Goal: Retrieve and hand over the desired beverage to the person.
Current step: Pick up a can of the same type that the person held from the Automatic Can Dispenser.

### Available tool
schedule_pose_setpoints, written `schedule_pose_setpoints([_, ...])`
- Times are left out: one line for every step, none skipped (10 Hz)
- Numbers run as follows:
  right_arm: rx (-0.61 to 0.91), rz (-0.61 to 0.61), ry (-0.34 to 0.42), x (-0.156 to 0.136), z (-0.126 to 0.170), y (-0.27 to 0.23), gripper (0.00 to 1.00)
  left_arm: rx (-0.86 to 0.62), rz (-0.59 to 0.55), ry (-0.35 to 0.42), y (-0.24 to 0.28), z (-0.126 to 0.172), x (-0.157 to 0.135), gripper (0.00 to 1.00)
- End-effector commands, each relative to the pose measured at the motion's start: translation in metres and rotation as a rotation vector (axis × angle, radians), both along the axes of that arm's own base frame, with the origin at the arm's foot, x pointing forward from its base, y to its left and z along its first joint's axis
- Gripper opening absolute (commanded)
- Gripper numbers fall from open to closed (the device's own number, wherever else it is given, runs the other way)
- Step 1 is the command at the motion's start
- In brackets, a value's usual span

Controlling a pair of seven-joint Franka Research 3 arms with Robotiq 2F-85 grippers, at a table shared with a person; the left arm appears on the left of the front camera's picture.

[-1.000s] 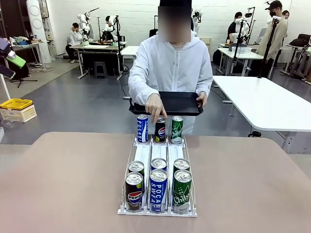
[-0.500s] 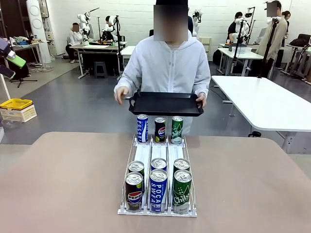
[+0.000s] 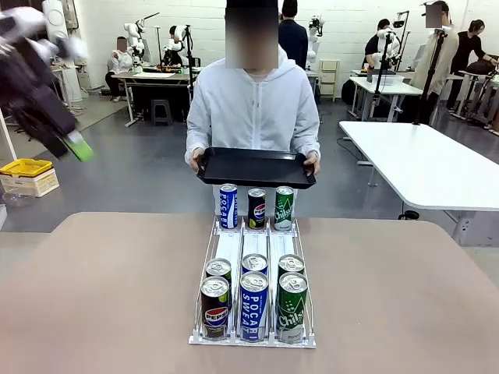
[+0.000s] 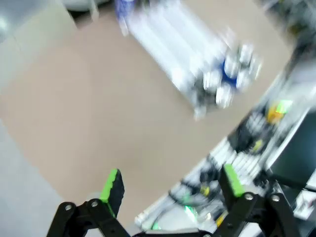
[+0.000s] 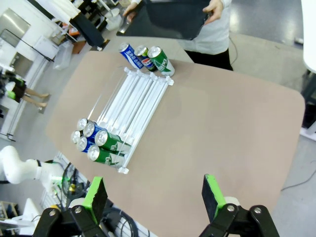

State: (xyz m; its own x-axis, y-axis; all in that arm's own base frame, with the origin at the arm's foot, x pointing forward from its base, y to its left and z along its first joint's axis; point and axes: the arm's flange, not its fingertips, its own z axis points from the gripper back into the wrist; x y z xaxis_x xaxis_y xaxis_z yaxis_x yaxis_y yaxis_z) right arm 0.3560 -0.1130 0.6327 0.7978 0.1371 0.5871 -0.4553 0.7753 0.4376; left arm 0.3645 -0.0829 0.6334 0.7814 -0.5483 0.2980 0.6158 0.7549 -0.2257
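- On the table [image 3: 109, 288], one three-lane rack [image 3: 230, 248] holds six upright cans [image 3: 254, 300]. Three more stand just beyond its far end and the six stand in two rows of three at the near end.
- The readable labels are two Pepsi, two Pocari Sweat and two Chilsung. The second near row shows mostly tops, and the person pointed at the far middle can, the Pepsi, shortly before.
- The person [image 3: 253, 109] holds one black tray [image 3: 256, 167] just beyond the rack's far end.
- The left gripper [image 4: 173, 180], blurred, hangs high with its jaws spread and empty. The rack lies ahead, well apart.
- The right gripper [image 5: 154, 190] also has its jaws spread and empty, high above the table.
- Neither gripper is clearly nearer, and each can's long axis is vertical.
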Motion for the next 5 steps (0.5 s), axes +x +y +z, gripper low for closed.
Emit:
schedule_pose_setpoints([0.022, 0.02, -0.014, 0.003, 0.001, -0.002, 1.0, 0.202, 0.017, 0.098, -0.075, -0.016, -0.022, 1.0])
schedule_pose_setpoints([0.022, 0.02, -0.014, 0.003, 0.001, -0.002, 1.0, 0.267, 0.112, 0.159, -0.107, -0.03, -0.033, 1.0])
schedule_pose_setpoints([0.022, 0.02, -0.014, 0.003, 0.001, -0.002, 1.0, 0.266, 0.198, 0.243, -0.136, -0.045, -0.045, 1.0])
schedule_pose_setpoints([0.022, 0.02, -0.014, 0.003, 0.001, -0.002, 1.0, 0.233, 0.317, 0.276, -0.154, -0.056, -0.044, 1.0])
schedule_pose_setpoints([0.022, 0.02, -0.014, 0.003, 0.001, -0.002, 1.0, 0.205, 0.427, 0.245, -0.167, -0.068, -0.04, 1.0])
